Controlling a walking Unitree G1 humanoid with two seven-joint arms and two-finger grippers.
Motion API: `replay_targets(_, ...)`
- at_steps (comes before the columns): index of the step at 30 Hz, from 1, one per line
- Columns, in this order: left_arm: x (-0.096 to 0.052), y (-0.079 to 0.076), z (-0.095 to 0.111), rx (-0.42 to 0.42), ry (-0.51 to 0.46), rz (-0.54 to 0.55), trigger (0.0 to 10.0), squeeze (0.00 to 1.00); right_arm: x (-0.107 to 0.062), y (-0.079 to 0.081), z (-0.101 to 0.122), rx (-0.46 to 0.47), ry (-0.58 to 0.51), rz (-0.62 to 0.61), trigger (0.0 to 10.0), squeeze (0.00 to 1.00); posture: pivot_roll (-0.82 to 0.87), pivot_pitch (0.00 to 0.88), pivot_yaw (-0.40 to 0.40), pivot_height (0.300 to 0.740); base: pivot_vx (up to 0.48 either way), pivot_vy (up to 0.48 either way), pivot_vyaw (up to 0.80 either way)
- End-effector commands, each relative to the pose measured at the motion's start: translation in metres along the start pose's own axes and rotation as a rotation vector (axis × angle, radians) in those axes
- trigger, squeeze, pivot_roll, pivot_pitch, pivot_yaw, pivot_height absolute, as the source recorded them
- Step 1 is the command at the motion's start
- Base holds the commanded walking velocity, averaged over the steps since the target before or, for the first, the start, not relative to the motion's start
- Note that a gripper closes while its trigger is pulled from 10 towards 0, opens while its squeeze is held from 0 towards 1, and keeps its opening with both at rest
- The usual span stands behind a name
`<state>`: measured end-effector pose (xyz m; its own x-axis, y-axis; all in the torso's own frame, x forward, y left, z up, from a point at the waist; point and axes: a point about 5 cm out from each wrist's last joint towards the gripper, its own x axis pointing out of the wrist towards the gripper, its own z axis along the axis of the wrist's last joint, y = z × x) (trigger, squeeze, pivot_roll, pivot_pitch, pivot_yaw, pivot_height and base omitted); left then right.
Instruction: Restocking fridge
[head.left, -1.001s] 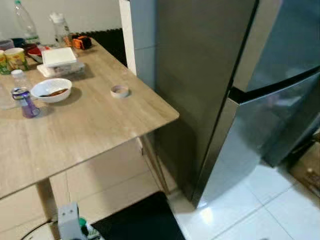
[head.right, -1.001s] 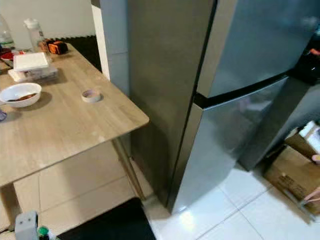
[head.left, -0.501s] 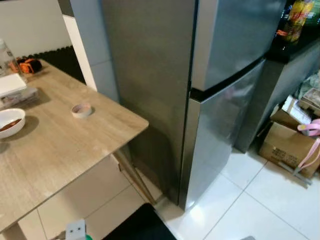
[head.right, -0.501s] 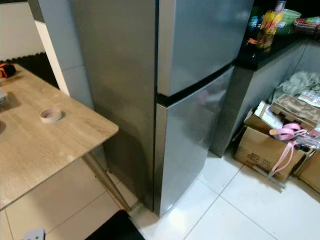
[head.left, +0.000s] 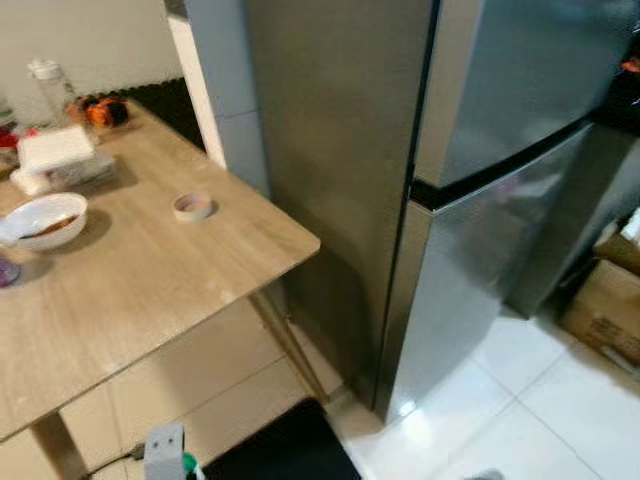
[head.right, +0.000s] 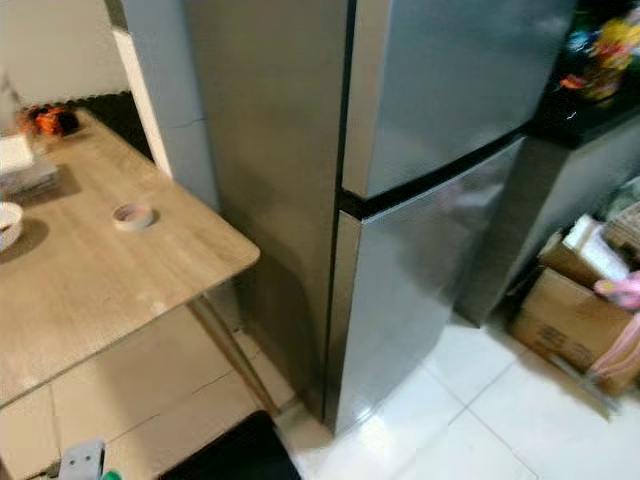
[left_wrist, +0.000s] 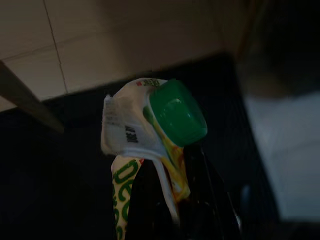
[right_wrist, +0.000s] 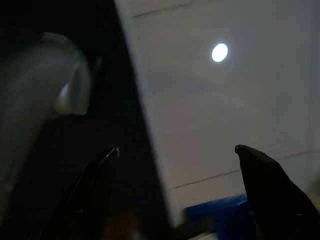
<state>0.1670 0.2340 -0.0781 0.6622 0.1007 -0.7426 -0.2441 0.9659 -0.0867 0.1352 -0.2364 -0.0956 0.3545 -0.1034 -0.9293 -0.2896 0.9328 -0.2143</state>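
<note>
A tall steel fridge (head.left: 520, 90) stands ahead with its upper door and lower door (head.right: 420, 300) both closed. In the left wrist view my left gripper (left_wrist: 175, 172) is shut on a white and yellow pouch (left_wrist: 125, 130) with a green cap (left_wrist: 177, 112), held low over a black mat. The pouch's pale top and green cap (head.left: 166, 455) also peek in at the bottom of the left eye view. My right gripper (right_wrist: 176, 150) hangs open over white floor tiles, with nothing between its fingers.
A wooden table (head.left: 150, 280) juts out left of the fridge, bearing a white bowl (head.left: 45, 218), a tape roll (head.left: 193, 206) and a white box (head.left: 55, 150). A black mat (head.left: 290, 450) lies on the floor. Cardboard boxes (head.right: 565, 320) sit right of the fridge under a dark counter (head.right: 590, 105).
The view has swung back to the left, so more of the table shows and the boxes on the right slide toward the edge. The grip on the pouch is unchanged.
</note>
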Motion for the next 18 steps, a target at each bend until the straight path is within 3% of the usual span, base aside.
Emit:
replay_targets(1,-0.011,-0.001,-0.04,-0.008,0.157,-0.006,10.0,0.0,0.001,0.005,0.003,0.007,-0.015,0.016,10.0,0.0,-0.09,0.0,0.019,0.74,0.0,-0.465,0.0)
replay_targets(9,-0.015,-0.011,-0.055,-0.016,0.192,-0.032,10.0,0.0,0.0,0.0,0.001,0.003,-0.009,0.008,10.0,0.0,-0.08,0.0,0.011,0.74,0.0,-0.465,0.0)
replay_targets(18,-0.014,-0.005,-0.05,-0.008,0.183,-0.026,10.0,0.0,0.0,0.002,0.009,0.009,-0.043,0.032,10.0,0.0,-0.07,0.0,0.013,0.74,0.0,-0.462,0.0)
